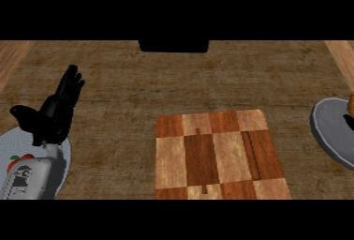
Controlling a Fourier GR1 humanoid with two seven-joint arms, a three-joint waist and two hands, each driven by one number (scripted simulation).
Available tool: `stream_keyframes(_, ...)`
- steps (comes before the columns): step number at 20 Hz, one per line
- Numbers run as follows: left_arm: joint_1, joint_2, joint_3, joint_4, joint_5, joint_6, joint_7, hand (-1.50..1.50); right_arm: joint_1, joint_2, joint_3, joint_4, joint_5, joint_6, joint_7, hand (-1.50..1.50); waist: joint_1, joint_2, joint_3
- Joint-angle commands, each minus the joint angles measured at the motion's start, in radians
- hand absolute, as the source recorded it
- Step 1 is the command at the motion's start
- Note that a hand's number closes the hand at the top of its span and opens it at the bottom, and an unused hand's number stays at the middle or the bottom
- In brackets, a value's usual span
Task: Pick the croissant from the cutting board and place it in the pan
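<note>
— One hand is all I can show you properly: my left hand [52,115], black, fingers straight and spread upward, resting at the counter's left over a pale round plate [63,161]. It holds nothing.

— And the croissant?

— Not on the checkered wooden cutting board [217,154]; its top lies bare. At the far right edge I see the grey round pan [330,136], with a sliver of golden-brown [350,107] and something dark [349,123] just above its rim. I judge that to be the croissant in my right hand, but the view cuts both off, so I cannot tell how those fingers stand.

— How would it handle?

— Light, soft, flaky, I expect; easily crushed. I would take it across the thick middle, not by the thin brittle tips, and lower it gently into the pan.
</note>
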Motion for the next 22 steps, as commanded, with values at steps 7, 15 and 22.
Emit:
stream_keyframes(7, -0.007, -0.004, -0.008, -0.044, -0.01, 0.005, 0.052, 0.0, -0.104, -0.071, -0.094, 0.342, -0.129, 0.162, -0.286, -1.5, 0.003, -0.001, 0.0)
stream_keyframes(15, 0.012, -0.013, 0.0, -0.005, -0.023, 0.012, 0.021, 0.0, -0.022, -0.009, -0.259, 0.201, -0.353, 0.164, -0.487, -1.5, -0.034, -0.014, -0.004)
stream_keyframes(22, 0.075, -0.015, 0.027, 0.003, -0.022, 0.02, -0.034, 0.0, 0.206, 0.028, -0.312, 0.024, -0.519, 0.514, -0.557, -1.5, -0.071, -0.026, -0.009)
